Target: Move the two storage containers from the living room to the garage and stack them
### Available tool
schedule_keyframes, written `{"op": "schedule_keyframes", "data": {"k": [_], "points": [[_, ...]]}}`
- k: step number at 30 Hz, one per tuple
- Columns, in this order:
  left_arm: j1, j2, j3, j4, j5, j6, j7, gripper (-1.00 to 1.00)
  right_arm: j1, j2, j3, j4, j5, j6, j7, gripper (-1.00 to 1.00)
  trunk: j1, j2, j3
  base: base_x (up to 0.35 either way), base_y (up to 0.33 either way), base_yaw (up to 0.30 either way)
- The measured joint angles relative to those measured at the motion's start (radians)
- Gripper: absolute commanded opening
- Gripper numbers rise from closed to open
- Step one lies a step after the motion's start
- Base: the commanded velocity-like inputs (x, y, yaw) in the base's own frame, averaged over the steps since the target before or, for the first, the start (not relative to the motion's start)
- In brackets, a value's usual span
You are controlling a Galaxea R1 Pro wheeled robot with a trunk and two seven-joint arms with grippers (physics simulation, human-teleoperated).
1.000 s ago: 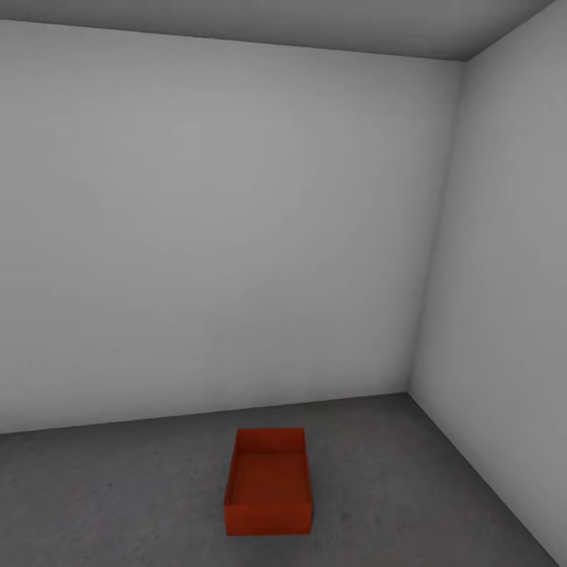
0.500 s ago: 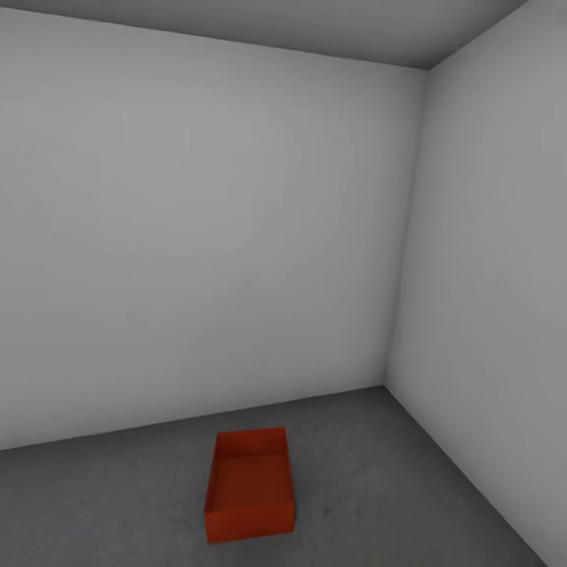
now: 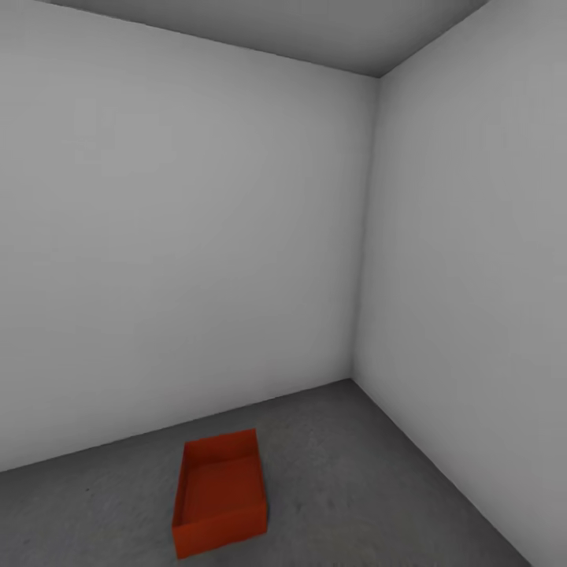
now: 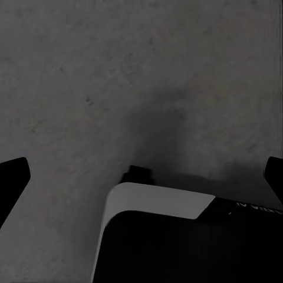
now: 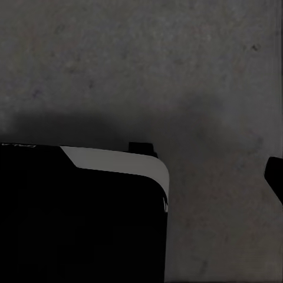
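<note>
The left gripper (image 4: 141, 177) hung over bare concrete, its dark fingertips spread wide at either edge of the wrist view, nothing between them: released and empty. The right gripper's one visible fingertip (image 5: 274, 177) sat far out at the edge of its own view, and with its partner hidden behind the robot's dark base (image 5: 82, 212), I could not tell whether that gripper was spread or closed; nothing orange-red showed near it. Both wrist cameras looked straight down at the floor (image 4: 88, 71) beside the white-trimmed corner of the base.

Out ahead, one container (image 3: 219, 492) sat flat on the garage floor, near the corner where two pale walls (image 3: 181, 260) met, set a little askew to the back wall and standing apart from both walls.

My read: the first bin was placed, so half the job was done, and the second bin was the step in hand. With no second bin anywhere in these views, the next move looked like a trip to the living room to fetch it.

The bin was a plain, topless rectangular tub, orange-red, smooth, walls slightly tapered. The floor was dark grey, mottled and rough; the walls were flat, matte and unmarked, under a grey ceiling (image 3: 315, 31).
</note>
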Motion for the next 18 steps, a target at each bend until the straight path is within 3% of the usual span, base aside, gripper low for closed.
{"op": "schedule_keyframes", "data": {"k": [7,18], "points": [[0.003,-0.024,0.000,0.001,-0.004,0.002,-0.001,1.00,0.000,0.000,0.000,0.000,0.001,0.000,0.000,1.00,0.000,0.000,0.000,0.000,0.000,-0.293],[0.006,-0.029,0.000,0.001,-0.003,0.000,-0.001,1.00,0.000,-0.001,0.000,0.000,0.001,0.000,0.000,1.00,0.000,0.000,0.000,0.000,0.000,-0.293]]}}
